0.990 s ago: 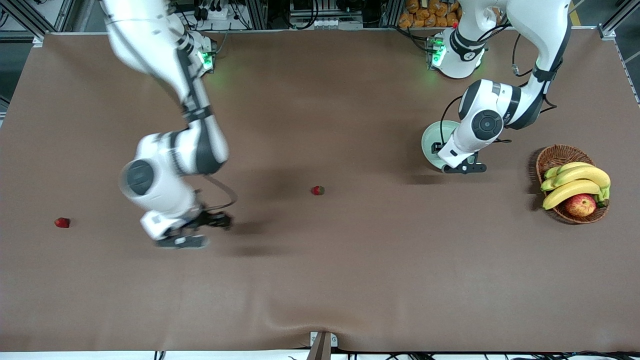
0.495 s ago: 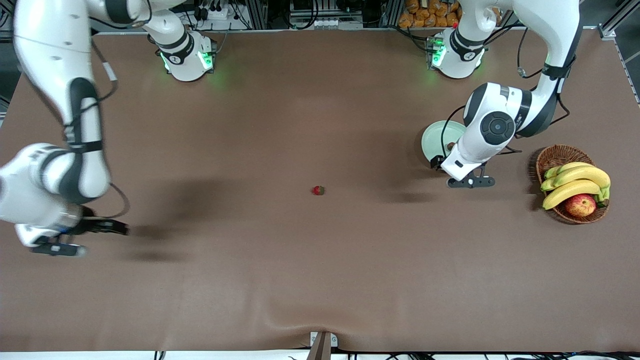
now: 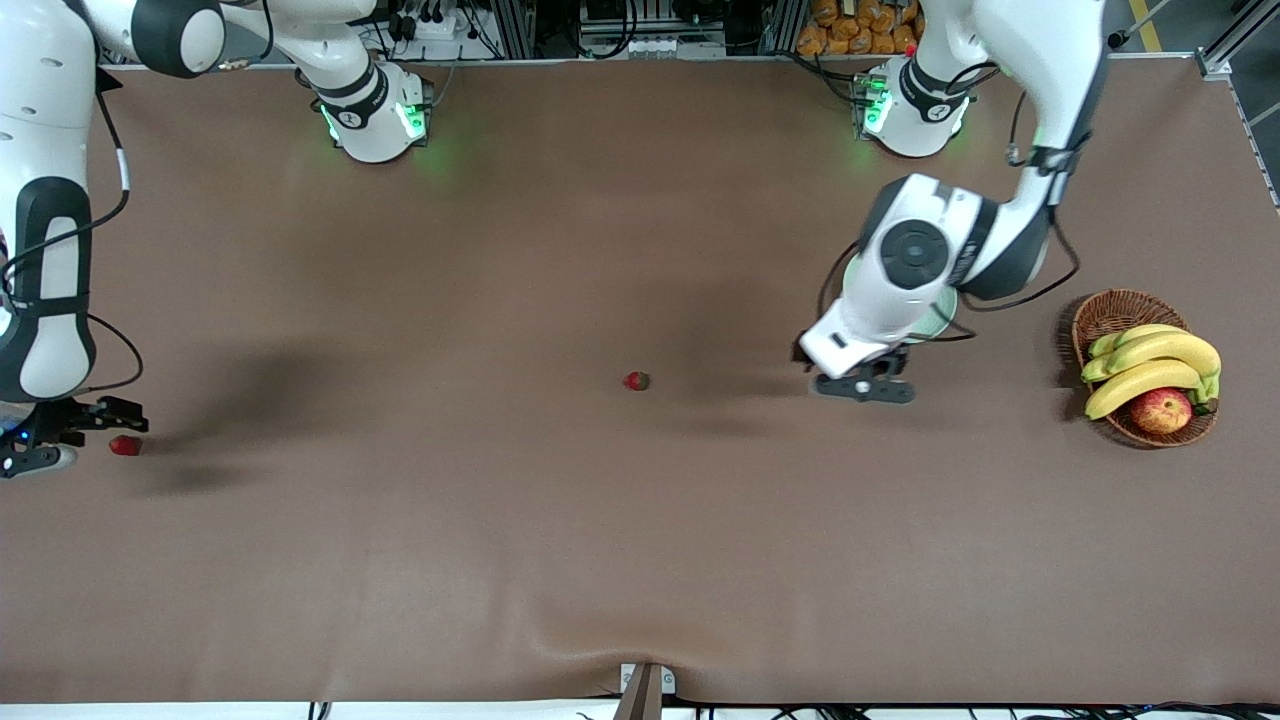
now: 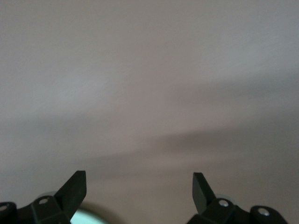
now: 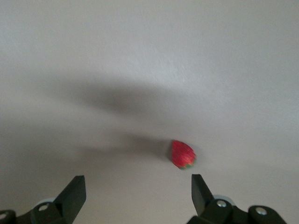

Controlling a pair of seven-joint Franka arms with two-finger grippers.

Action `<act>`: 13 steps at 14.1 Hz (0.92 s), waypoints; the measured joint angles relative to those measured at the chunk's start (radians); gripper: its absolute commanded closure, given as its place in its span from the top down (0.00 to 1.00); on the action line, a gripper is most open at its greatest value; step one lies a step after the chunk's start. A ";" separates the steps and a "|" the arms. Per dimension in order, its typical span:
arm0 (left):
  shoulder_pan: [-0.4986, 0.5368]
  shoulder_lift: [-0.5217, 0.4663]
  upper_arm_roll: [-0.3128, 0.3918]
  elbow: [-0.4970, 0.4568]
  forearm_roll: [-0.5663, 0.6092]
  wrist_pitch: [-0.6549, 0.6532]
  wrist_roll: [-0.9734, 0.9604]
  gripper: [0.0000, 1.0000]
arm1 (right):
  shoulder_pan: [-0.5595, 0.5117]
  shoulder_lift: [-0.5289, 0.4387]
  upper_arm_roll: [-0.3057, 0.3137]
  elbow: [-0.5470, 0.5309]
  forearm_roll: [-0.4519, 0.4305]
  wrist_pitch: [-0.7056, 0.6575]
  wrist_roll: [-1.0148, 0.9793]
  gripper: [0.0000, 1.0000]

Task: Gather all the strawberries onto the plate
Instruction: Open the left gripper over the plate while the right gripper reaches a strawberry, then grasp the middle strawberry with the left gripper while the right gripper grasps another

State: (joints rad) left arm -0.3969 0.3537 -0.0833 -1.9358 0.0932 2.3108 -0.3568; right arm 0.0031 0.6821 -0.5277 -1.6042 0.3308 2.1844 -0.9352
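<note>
One strawberry (image 3: 636, 381) lies mid-table. Another strawberry (image 3: 125, 445) lies at the right arm's end of the table. My right gripper (image 3: 72, 438) is open and hangs well above the table near it. In the right wrist view this strawberry (image 5: 183, 155) sits just ahead of the open right gripper (image 5: 138, 186), close to one fingertip. My left gripper (image 3: 862, 385) is open and empty over bare table, beside the pale green plate (image 3: 943, 318), which the left arm mostly hides. A sliver of the plate (image 4: 86, 217) shows by the left gripper (image 4: 139, 184). A third strawberry is not visible.
A brown wicker basket (image 3: 1110, 312) with bananas (image 3: 1150, 365) and a red-yellow apple (image 3: 1161, 410) stands at the left arm's end of the table. The brown table cover has a wrinkle at its front edge (image 3: 590, 640).
My right arm has swung from mid-table to its own end, still well above the table, near the strawberry there. My left gripper has moved off the plate toward the middle strawberry.
</note>
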 measured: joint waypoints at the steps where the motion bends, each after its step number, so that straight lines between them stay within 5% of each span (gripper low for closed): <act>1: -0.021 0.026 0.000 0.038 -0.006 0.000 -0.003 1.00 | -0.005 0.006 0.000 0.001 -0.017 0.000 -0.049 1.00; 9: -0.173 0.236 -0.003 0.295 -0.124 0.000 -0.072 1.00 | -0.048 0.097 0.014 0.040 -0.032 0.130 -0.450 1.00; 13: -0.233 0.323 -0.003 0.360 -0.128 0.003 -0.146 1.00 | -0.141 0.118 0.117 0.049 -0.033 0.202 -0.615 1.00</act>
State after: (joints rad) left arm -0.6299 0.6764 -0.0859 -1.5759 -0.0349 2.3139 -0.5028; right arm -0.1378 0.8003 -0.4107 -1.5556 0.2978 2.3860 -1.5506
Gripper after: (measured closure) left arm 0.000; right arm 0.000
